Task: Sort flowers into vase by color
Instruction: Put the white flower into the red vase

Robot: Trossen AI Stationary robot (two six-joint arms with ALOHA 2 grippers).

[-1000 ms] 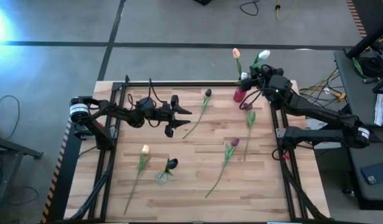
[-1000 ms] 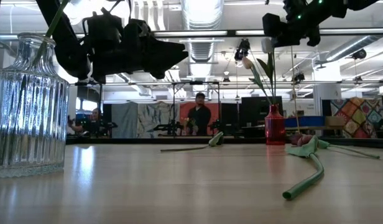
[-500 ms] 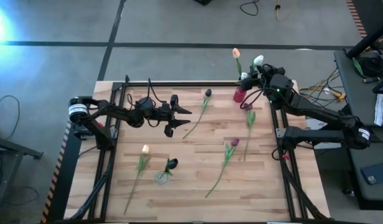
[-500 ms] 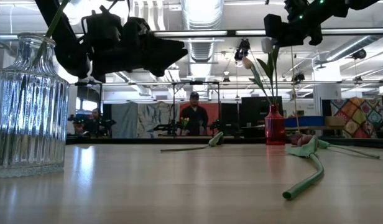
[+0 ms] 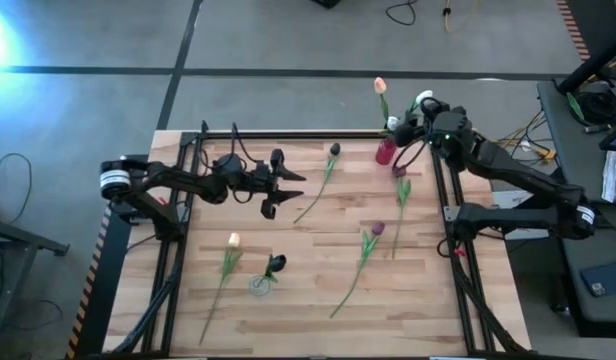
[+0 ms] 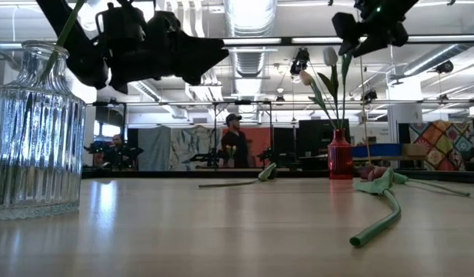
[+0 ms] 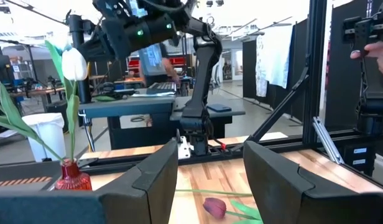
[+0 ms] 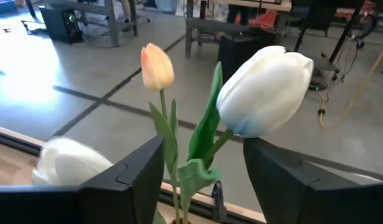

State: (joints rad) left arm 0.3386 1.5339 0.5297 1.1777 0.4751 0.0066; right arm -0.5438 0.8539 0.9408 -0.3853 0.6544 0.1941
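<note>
A red vase (image 5: 385, 152) at the table's far right holds a peach tulip (image 5: 380, 86) and two white tulips (image 8: 265, 90). My right gripper (image 8: 204, 149) is open just below one white head, its fingers on either side of the stem and leaf (image 8: 206, 134), apart from them. A clear glass vase (image 5: 259, 286) near the front holds a dark tulip (image 5: 276, 264). On the wood lie a peach tulip (image 5: 233, 240) and three dark tulips (image 5: 334, 150), (image 5: 399, 172), (image 5: 376, 229). My left gripper (image 5: 288, 190) hangs open above the table's middle left.
A black frame (image 5: 198, 150) runs along the table's edges beside both arm bases. In the low view the glass vase (image 6: 33, 131) stands close on the left, with a tulip stem (image 6: 379, 219) lying at the right. People stand in the room beyond the table.
My right gripper has opened above the red vase, away from the stem. One white tulip stays upright in the vase, its head now clear of the gripper. My left gripper has lifted slightly.
</note>
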